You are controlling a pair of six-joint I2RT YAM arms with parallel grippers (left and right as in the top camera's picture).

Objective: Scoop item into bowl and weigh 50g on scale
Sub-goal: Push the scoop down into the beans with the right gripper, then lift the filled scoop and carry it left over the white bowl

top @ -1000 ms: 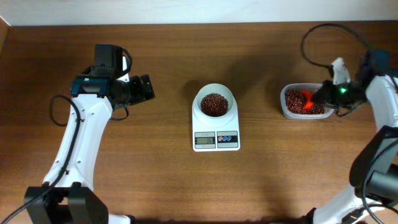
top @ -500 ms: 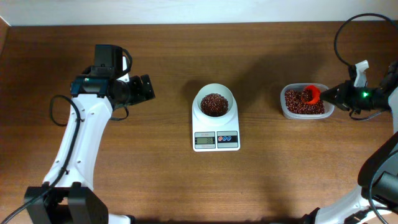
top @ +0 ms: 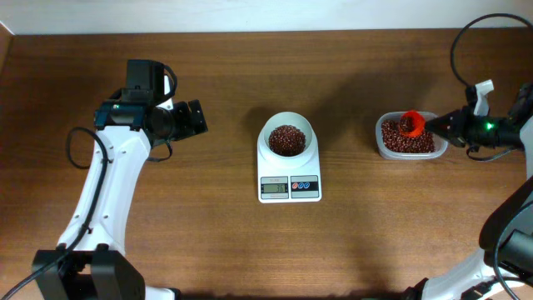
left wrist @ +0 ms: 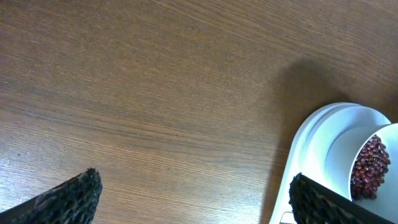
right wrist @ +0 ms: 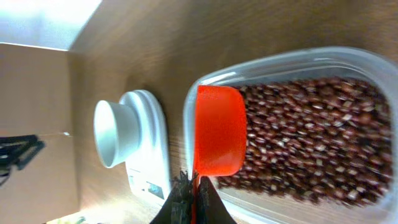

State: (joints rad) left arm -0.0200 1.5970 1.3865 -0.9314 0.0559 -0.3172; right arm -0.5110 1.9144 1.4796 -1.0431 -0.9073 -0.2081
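Left hand (top: 193, 117) spread wide (hovering at far left), right hand (top: 439, 125) pinched closed, arm reaching inward

Your count:
One scale (top: 289, 170), one bowl (top: 287, 119) on it; right of it, one tub (top: 378, 142), one red scoop (top: 411, 124).

Both arms have white link shells and black joint housings. Left arm (top: 104, 196): black cable loop at 9 o'clock. Right arm (top: 500, 132): black cable arc at 1 o'clock, green LED (top: 489, 127) lit. Left tool (top: 200, 117) fingers (left wrist: 68, 199) are black and textured.
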